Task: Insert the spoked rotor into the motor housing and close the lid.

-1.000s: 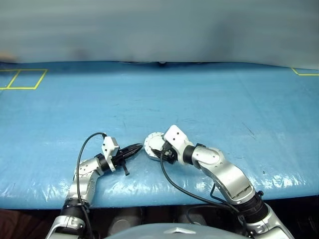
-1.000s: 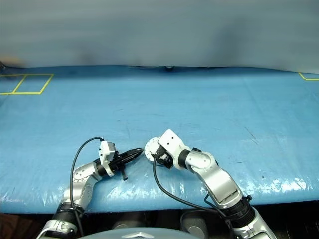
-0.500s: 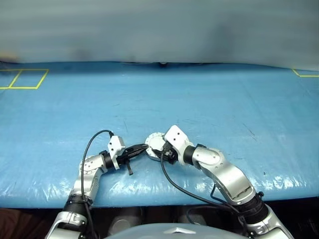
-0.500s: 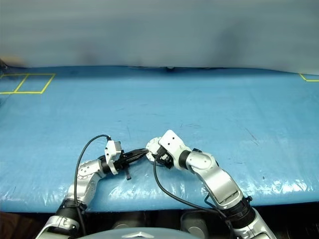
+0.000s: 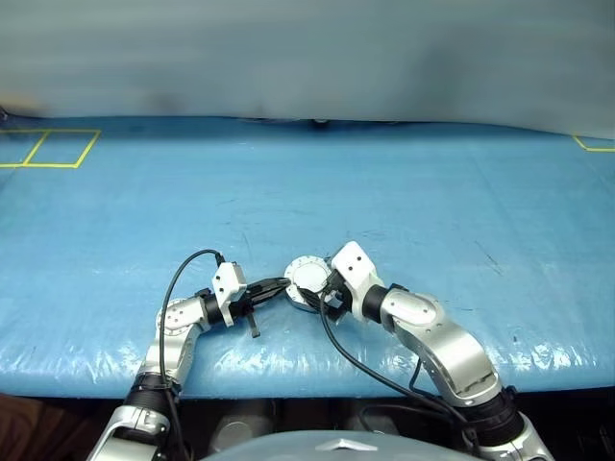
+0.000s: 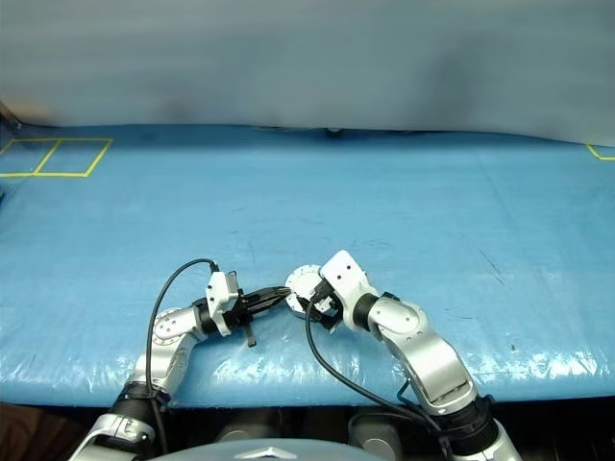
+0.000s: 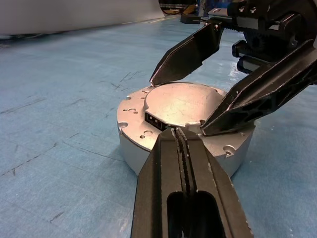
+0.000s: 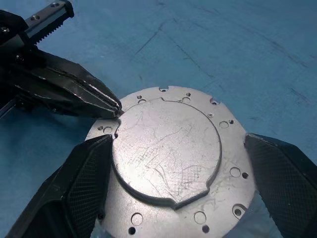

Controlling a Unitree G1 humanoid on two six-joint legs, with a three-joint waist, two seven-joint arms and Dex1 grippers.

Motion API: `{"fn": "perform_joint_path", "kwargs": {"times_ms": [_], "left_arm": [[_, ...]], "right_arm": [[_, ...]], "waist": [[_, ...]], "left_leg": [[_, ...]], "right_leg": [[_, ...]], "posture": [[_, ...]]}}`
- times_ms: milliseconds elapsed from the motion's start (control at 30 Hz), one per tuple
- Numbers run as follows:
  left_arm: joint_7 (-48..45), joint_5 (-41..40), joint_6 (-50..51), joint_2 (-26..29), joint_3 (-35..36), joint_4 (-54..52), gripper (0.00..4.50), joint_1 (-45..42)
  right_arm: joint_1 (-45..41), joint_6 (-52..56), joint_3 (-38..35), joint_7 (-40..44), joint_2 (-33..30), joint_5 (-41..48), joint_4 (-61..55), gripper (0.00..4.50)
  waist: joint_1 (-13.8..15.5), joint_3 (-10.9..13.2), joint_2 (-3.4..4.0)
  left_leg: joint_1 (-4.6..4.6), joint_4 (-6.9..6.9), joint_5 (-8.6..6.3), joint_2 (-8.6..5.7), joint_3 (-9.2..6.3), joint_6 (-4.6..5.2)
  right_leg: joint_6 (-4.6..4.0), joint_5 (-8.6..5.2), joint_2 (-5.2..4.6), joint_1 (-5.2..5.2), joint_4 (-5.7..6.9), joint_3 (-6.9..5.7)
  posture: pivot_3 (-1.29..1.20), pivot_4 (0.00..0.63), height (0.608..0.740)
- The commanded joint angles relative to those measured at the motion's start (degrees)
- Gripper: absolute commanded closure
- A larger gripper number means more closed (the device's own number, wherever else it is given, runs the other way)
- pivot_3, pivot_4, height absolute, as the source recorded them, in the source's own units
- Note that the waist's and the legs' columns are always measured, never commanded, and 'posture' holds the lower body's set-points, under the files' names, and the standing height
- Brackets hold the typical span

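A: Any brand, label or lettering to read?
B: None legible on the metal or on either arm.

A: Nearest the lower edge of the head view?
B: Left gripper [image 5: 272,285], lower centre-left, fingers clenched flat together, gripping nothing, tip touching the rim of the lid [image 8: 166,156]. Right gripper [image 5: 324,291] just right of it, jaws spread wide either side of the motor housing [image 7: 130,148]; contact hard to tell.

A: Whereabouts, the housing?
B: Lower centre of the head view, on the blue table cover [image 5: 404,211], between the two grippers.

A: Looks?
B: Low round silver-grey drum, closed. Lid lying flat on top, plain grey, scratched, round with a small pointed notch on one edge. Flange around it dotted with small holes. Small dark rectangular slot at the lid's edge, seen from the left wrist.

A: Farther up?
B: Bare blue cover with scuffs and dark scratches, wrinkled and shiny along the near edge. Yellow tape squares [image 5: 46,150] at upper left, a yellow corner mark [image 5: 591,144] at upper right.
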Motion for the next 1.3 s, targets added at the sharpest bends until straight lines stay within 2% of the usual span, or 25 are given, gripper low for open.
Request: {"fn": "perform_joint_path", "kwargs": {"times_ms": [33, 167, 367, 700, 800, 1067, 1200, 1300], "left_arm": [[0.17, 1.89, 0.76, 0.04, -1.42, 2.35, 4.5, 1.06], [0.03, 1.8, 0.65, -0.1, -1.47, 2.55, 4.5, 1.05], [-0.07, 1.84, 0.25, -0.17, -1.43, 2.95, 4.5, 0.92], [-0.01, 1.87, -0.62, -0.04, -1.24, 3.7, 4.5, 0.57], [0.0, 1.88, -0.81, 0.05, -1.19, 3.8, 4.5, 0.6], [0.15, 1.86, -0.93, 0.26, -1.03, 3.79, 4.5, 0.69], [0.71, 1.12, -0.68, -0.19, -0.49, 3.59, 4.5, 0.56], [1.89, -2.59, 4.09, -1.56, 1.2, 1.6, 4.5, 0.7]], "right_arm": [[1.31, 2.5, -5.32, -0.22, 0.45, 3.49, -3.24, 0.05], [3.77, 6.5, -12.7, -0.25, 3.91, 11.41, -6.8, 0.05], [6.9, 11.59, -21.14, -1.22, 9.12, 20.6, -5.31, 0.05], [8.61, 15.86, -25.79, -1.69, 16.94, 34.81, 0.59, 0.05], [8.17, 16.2, -27.83, -2.28, 18.53, 38.37, 2.65, 0.67], [8.45, 16.61, -28.19, -3.81, 17.37, 41.54, 5.39, 3.26], [8.82, 16.48, -27.34, -4.93, 16.91, 41.33, 6.25, 3.34], [8.87, 15.96, -27.82, -5.74, 17.36, 41.99, 6.73, 3.34]], "waist": [[0.07, 0.02, 0.02], [0.18, 0.09, 0.05], [0.18, 0.11, 0.08], [0.08, 0.14, 0.13], [0.07, 0.14, 0.14], [-0.15, 0.14, 0.19], [-0.32, 0.13, 0.2], [-0.46, 0.13, 0.2]], "left_leg": [[0.0, 0.0, 0.0, 0.0, 0.0, 0.0], [-0.1, -0.02, 0.0, 0.0, -0.04, 0.01], [-0.13, -0.25, 0.05, -0.01, -0.06, 0.09], [-0.13, -0.37, 0.09, -0.01, -0.05, 0.28], [-0.13, -0.38, 0.08, -0.02, -0.05, 0.3], [-0.13, -0.39, 0.06, -0.04, -0.04, 0.34], [-0.12, -0.39, 0.06, -0.04, -0.04, 0.34], [-0.12, -0.39, 0.07, -0.04, -0.04, 0.35]], "right_leg": [[0.0, 0.0, 0.0, 0.0, 0.0, 0.0], [0.0, 0.0, 0.0, -0.08, -0.03, -0.01], [-0.01, 0.01, 0.01, -0.16, -0.2, -0.01], [-0.11, 0.07, 0.01, -0.15, -0.37, 0.01], [-0.16, 0.1, 0.01, -0.14, -0.39, 0.01], [-0.28, 0.18, 0.0, -0.15, -0.42, 0.02], [-0.28, 0.18, 0.01, -0.14, -0.4, 0.03], [-0.28, 0.18, 0.01, -0.14, -0.4, 0.03]], "posture": [[0.0, 0.15, 0.74], [0.0, 0.15, 0.74], [0.0, 0.15, 0.74], [0.0, 0.15, 0.74], [0.0, 0.15, 0.74], [0.0, 0.15, 0.74], [0.0, 0.15, 0.74], [0.0, 0.15, 0.74]]}}
